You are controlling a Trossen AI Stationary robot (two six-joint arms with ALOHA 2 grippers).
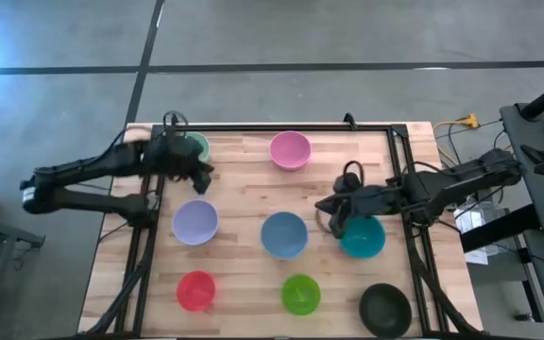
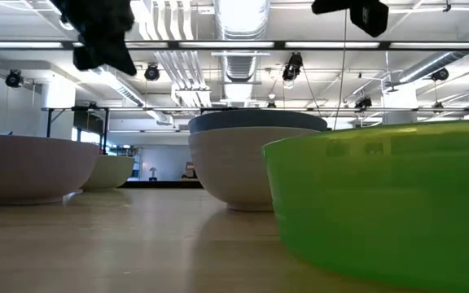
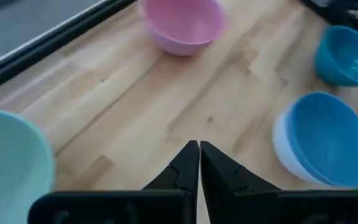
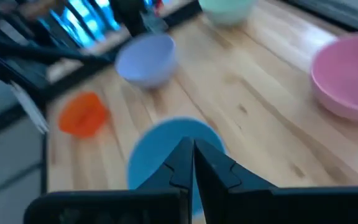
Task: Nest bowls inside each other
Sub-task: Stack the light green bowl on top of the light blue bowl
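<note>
A: Overhead, wooden table (image 1: 244, 184): bowls spread singly. Pale green bowl (image 1: 196, 146) far-left corner, pink bowl (image 1: 290, 149) far middle, lavender bowl (image 1: 195, 222) and blue bowl (image 1: 283, 234) mid row, teal bowl (image 1: 363, 236) to the right, then red bowl (image 1: 196, 290), bright green bowl (image 1: 300, 294), black bowl (image 1: 385, 309) along the near edge.

B: White one?

A: Seems nested already, under the blue; pale rim visible from the left wrist.

B: Pincers?

A: Left gripper (image 1: 193, 171) pressed closed, empty, hanging just beside pale green. Right gripper (image 1: 336, 205) also closed, empty, above the table btwn blue and teal.

B: Risks?

A: Prob. descending w/ fingers closed: would shove a bowl rather than straddle its rim. Light plastic, likely to skid or tip if nudged. Also poss. arm clash if both head for the middle bowls together.
</note>
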